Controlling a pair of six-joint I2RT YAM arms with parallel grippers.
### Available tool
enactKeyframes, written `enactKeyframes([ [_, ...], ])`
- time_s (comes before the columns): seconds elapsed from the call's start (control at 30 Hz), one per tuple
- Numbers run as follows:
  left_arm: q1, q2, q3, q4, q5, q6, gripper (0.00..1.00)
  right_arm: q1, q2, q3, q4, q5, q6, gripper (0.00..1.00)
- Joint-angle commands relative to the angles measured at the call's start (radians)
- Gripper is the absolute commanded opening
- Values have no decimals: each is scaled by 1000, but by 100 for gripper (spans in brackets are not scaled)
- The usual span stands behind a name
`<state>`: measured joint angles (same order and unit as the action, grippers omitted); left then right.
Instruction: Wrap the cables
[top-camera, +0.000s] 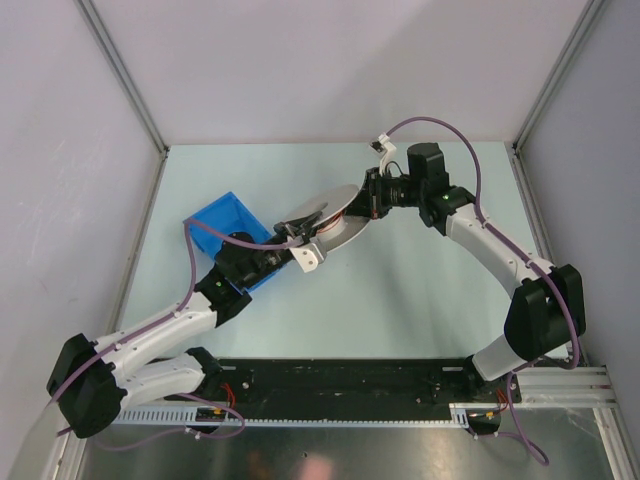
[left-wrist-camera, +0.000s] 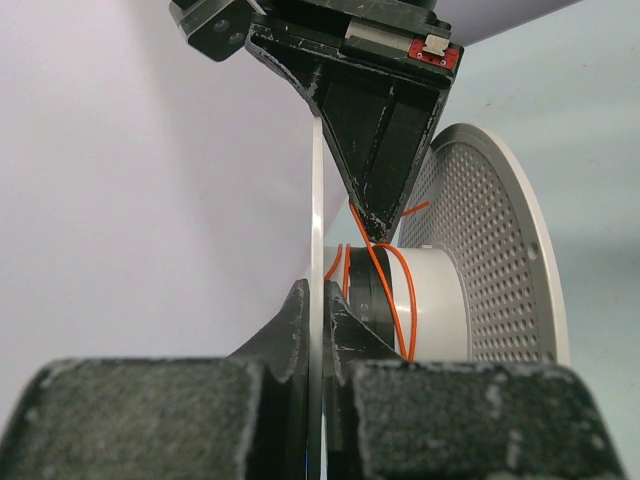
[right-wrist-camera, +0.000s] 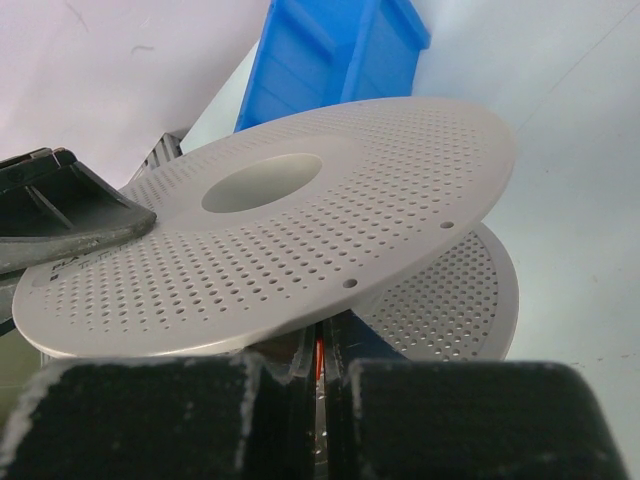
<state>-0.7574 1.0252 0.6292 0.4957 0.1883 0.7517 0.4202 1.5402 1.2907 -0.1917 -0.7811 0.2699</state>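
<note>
The grey-white perforated spool (top-camera: 330, 218) is held tilted above the table between both arms. My left gripper (top-camera: 300, 242) is shut on the edge of one thin flange (left-wrist-camera: 318, 200), seen edge-on in the left wrist view between my left gripper's tips (left-wrist-camera: 318, 300). The thin orange-red wire (left-wrist-camera: 397, 290) loops loosely round the white core (left-wrist-camera: 440, 305). My right gripper (top-camera: 360, 203) reaches in between the two flanges and is shut on the wire (right-wrist-camera: 319, 352). Its black fingers (left-wrist-camera: 385, 150) come down from above in the left wrist view. In the right wrist view my right gripper (right-wrist-camera: 320, 345) sits under the upper flange (right-wrist-camera: 300, 220).
A blue bin (top-camera: 228, 232) stands on the table at the left, just behind my left wrist, and shows in the right wrist view (right-wrist-camera: 330, 50). Grey walls enclose the table on the left, back and right. A black rail (top-camera: 350, 380) runs along the near edge.
</note>
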Motion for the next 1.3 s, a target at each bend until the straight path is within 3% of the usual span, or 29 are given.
enactKeyframes([
  [0.0,-23,-57,27,202,82,10,0,-63,17,13,20,142,8,0],
  [0.83,-23,-31,36,214,98,38,0,-74,29,3,50,142,20,0],
  [1.03,-3,84,57,297,171,143,0,-145,75,3,160,147,52,0],
  [1.27,56,380,225,385,272,259,0,-242,186,3,349,115,76,0],
])
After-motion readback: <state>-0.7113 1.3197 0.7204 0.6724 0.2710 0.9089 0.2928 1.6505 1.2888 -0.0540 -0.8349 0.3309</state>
